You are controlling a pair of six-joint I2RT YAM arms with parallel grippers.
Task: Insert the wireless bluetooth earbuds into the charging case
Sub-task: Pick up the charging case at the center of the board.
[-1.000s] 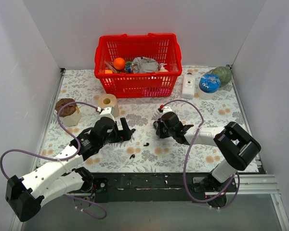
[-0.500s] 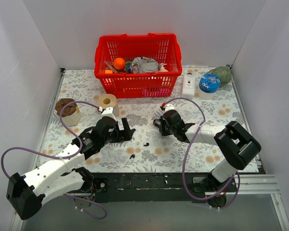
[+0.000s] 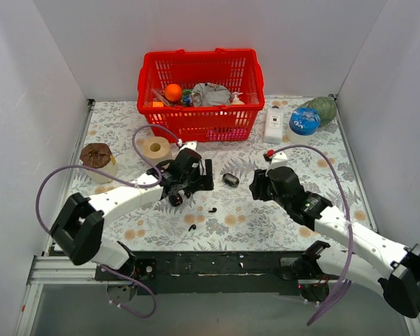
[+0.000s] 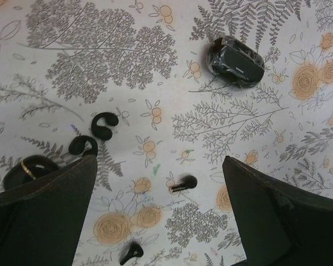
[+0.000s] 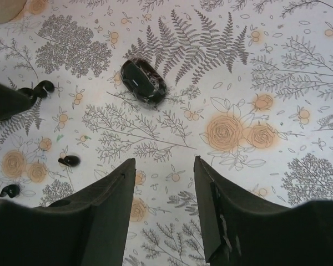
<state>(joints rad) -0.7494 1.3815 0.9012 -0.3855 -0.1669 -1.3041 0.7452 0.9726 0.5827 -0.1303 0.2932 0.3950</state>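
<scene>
The charging case (image 3: 231,180) is a glossy black oval that lies closed on the flowered cloth between my two grippers; it also shows in the wrist views as the case (image 4: 236,55) and the case (image 5: 143,81). Two wireless bluetooth earbuds lie loose nearer the front: one earbud (image 3: 212,210) (image 4: 183,183) (image 5: 69,161) and a second earbud (image 3: 191,227) (image 4: 130,253) (image 5: 10,190). My left gripper (image 3: 201,183) (image 4: 161,210) hangs open just left of the case, behind both loose earbuds. My right gripper (image 3: 255,187) (image 5: 164,188) stands open and empty right of the case.
Two small black hook-shaped pieces (image 4: 94,134) and a round black piece (image 3: 176,200) lie by the left gripper. A red basket (image 3: 199,122) of items stands at the back, with a tape roll (image 3: 155,148), a brown-topped cup (image 3: 98,161), a white bottle (image 3: 274,124) and a blue-lidded jar (image 3: 304,122) around it.
My right gripper has opened and drawn back to the right, and the case now lies free on the cloth. My left arm has swung forward and right, up beside the case.
</scene>
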